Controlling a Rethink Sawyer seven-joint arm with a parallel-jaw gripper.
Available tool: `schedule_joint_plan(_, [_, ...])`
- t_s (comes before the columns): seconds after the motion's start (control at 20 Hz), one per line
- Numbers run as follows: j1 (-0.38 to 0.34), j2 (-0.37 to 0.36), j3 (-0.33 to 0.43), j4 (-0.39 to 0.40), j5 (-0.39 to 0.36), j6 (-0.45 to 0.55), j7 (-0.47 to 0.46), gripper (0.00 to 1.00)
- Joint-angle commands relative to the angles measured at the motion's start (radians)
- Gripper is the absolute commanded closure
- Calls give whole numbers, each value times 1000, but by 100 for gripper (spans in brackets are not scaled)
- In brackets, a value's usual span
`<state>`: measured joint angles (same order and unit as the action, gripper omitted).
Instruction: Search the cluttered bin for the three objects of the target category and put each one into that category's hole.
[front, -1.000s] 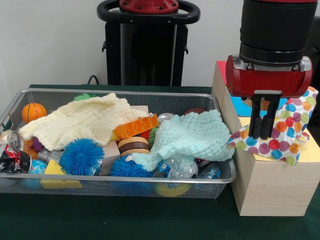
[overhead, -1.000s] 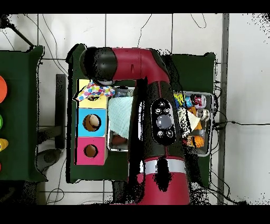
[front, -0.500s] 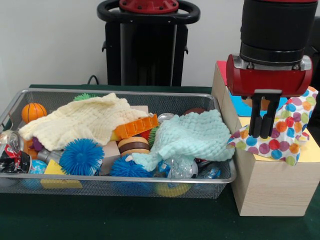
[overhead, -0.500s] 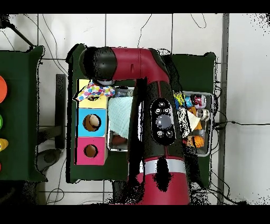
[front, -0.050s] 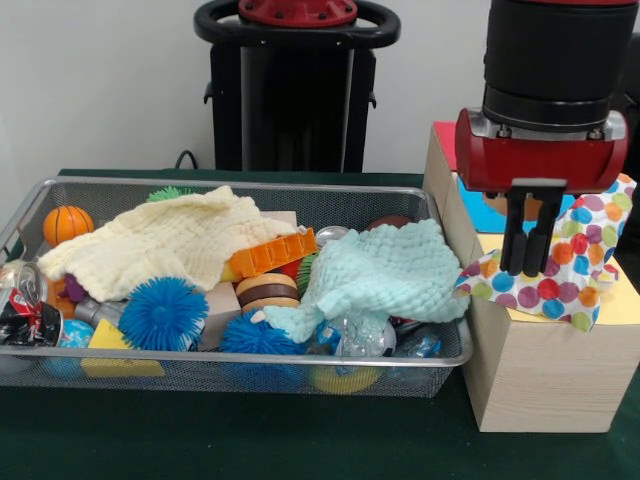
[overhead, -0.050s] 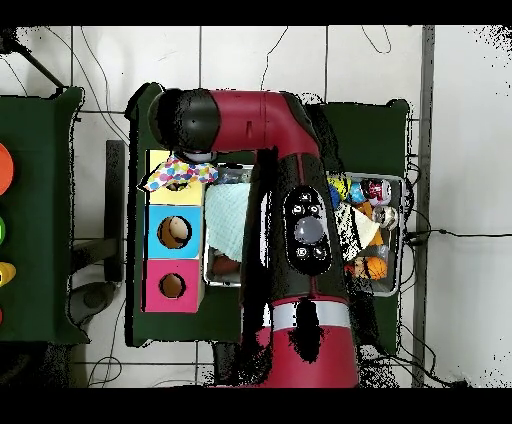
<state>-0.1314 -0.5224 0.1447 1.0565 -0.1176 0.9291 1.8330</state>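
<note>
Dark green cloth-covered table (front, -0.050s: 300, 440) under a pale wall. On its left, wire-mesh bin (front, -0.050s: 60, 372), rectangular, crowded with goods: cream waffle-weave cloth (front, -0.050s: 165, 240) draped at far left, mint green knitted cloth (front, -0.050s: 375, 275) bunched at right and lying over the right rim, two blue spiky rubber balls (front, -0.050s: 163, 313) near the front, small orange basketball (front, -0.050s: 67, 223) at far left, orange toothed plastic block (front, -0.050s: 270, 253) in the middle, crushed drink can (front, -0.050s: 22, 305) at the left wall, yellow foam wedge (front, -0.050s: 112, 345) near the front. Right of the bin, just beside it, pale wooden box (front, -0.050s: 535, 380) with coloured top panels; from overhead, yellow (overhead, -0.050s: 158, 160), blue (overhead, -0.050s: 158, 232) and pink (overhead, -0.050s: 158, 285) sections, each with a round hole. Polka-dot fabric (front, -0.050s: 570, 270), white with multicoloured spots, soft and crumpled, lying across the yellow section and covering its hole, one edge hanging over the near face of the box. Gripper (front, -0.050s: 533, 268) hanging straight down from the red and black arm (overhead, -0.050s: 300, 230), black fingers (front, -0.050s: 513, 235) close together and tips clear of the folds of the fabric.
</note>
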Motion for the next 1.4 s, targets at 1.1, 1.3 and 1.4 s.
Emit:
schedule_joint_plan(1.1, [34,26,30,89,-14,53,22,100])
schedule_joint_plan(1.3, [40,28,22,92,-15,57,34,100])
schedule_joint_plan(1.4, [41,28,21,100,-13,52,40,100])
